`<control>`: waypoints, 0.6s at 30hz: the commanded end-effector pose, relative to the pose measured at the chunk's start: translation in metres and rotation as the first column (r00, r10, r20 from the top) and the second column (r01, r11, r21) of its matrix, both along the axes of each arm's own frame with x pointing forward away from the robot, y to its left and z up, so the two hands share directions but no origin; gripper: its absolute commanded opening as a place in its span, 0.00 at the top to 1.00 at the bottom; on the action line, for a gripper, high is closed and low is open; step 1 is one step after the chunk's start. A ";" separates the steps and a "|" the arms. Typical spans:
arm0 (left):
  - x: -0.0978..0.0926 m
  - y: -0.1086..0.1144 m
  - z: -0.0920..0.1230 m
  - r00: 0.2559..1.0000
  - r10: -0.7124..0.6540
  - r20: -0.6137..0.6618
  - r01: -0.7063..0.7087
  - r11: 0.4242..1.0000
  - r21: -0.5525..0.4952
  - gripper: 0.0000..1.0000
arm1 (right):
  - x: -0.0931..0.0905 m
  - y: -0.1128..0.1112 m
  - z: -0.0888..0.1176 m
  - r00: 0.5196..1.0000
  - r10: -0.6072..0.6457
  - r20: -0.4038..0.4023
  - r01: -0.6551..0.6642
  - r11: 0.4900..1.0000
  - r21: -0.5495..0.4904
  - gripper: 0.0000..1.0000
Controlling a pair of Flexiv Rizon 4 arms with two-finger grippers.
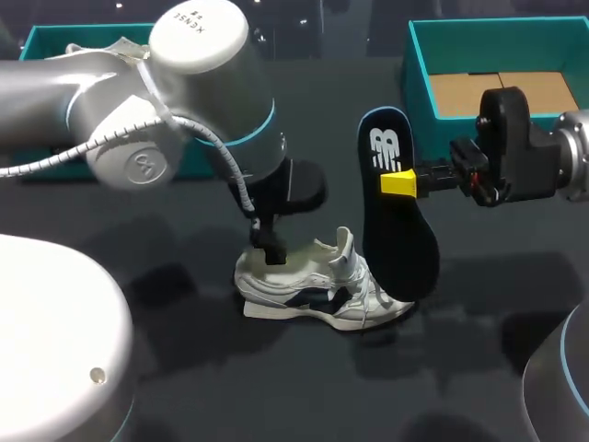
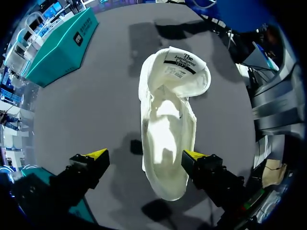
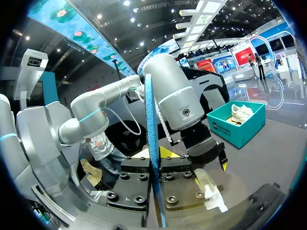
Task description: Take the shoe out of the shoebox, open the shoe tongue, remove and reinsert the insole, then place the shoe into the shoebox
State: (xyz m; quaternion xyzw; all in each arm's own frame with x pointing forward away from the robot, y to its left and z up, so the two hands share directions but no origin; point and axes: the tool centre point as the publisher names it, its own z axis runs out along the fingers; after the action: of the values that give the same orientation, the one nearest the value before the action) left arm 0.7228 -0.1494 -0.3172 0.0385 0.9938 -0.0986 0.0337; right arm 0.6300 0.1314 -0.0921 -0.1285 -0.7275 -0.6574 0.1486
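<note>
Insole (image 1: 401,249), white logo (image 1: 379,152), in right pincer (image 1: 401,183)

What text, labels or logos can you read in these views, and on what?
On the insole: a white logo mark, no readable words.
On the shoe tongue: a printed label, too small to read surely.
On the left arm joint cap: lettering upside down, unclear.
On the teal shoebox side: a label, too blurred.
</note>
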 end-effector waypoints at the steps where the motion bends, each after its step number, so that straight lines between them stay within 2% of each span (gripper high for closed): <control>1: 0.008 -0.020 -0.019 1.000 0.000 -0.007 0.000 1.000 0.013 0.00 | -0.001 0.001 0.000 1.000 -0.002 -0.001 0.002 1.000 -0.002 1.00; 11: 0.013 -0.033 -0.044 1.000 0.026 -0.010 -0.026 1.000 0.013 0.00 | -0.001 0.001 0.000 1.000 -0.002 -0.001 0.002 1.000 -0.002 1.00; 18: 0.013 -0.040 -0.056 0.999 0.025 -0.022 -0.025 0.999 0.025 0.12 | -0.001 0.001 0.000 1.000 -0.002 -0.001 0.002 1.000 -0.002 1.00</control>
State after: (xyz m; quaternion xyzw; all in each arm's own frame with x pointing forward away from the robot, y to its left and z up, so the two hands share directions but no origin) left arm 0.7331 -0.1823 -0.3665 0.0246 0.9954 -0.0889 0.0268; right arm 0.6300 0.1314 -0.0921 -0.1285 -0.7275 -0.6574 0.1486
